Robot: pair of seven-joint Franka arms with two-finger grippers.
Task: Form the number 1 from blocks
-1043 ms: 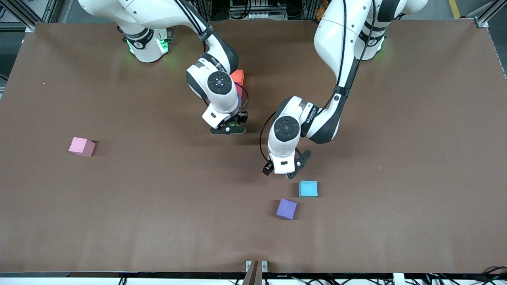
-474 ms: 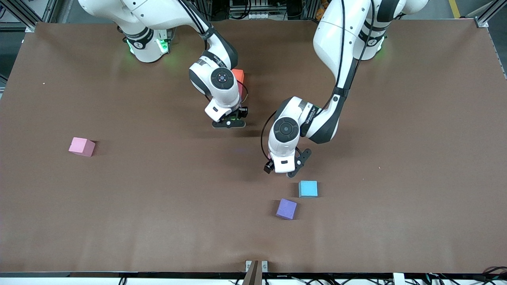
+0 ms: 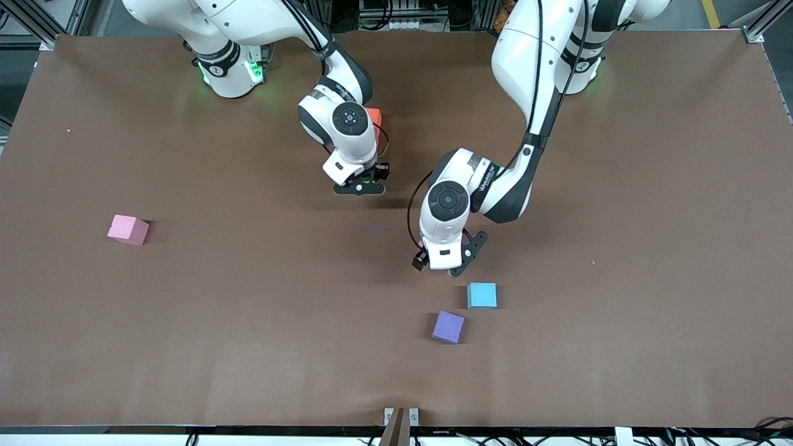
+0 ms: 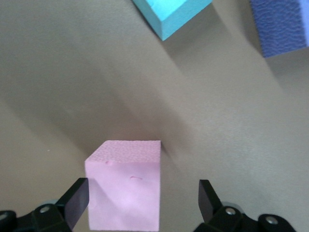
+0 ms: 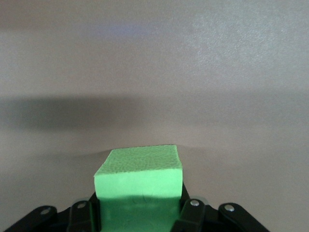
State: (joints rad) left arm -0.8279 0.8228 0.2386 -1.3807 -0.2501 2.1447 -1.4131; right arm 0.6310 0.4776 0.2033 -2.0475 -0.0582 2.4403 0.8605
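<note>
My right gripper [image 3: 359,187] is shut on a green block [image 5: 139,186] and hangs low over the table close to an orange block [image 3: 374,116], which my right wrist half hides. My left gripper [image 3: 447,263] is open, its fingers either side of a pink block [image 4: 124,188] that rests on the table; the block sits close to one finger with a gap to the other. A light blue block [image 3: 482,295] and a purple block [image 3: 448,326] lie just nearer the front camera. Another pink block [image 3: 128,229] lies toward the right arm's end.
The brown table [image 3: 619,248] carries only the blocks. A small metal bracket [image 3: 401,416] sits at the table's near edge.
My right gripper has carried the green block away from the front camera, toward the orange block. My left gripper has barely shifted and stays open around the pink block.
</note>
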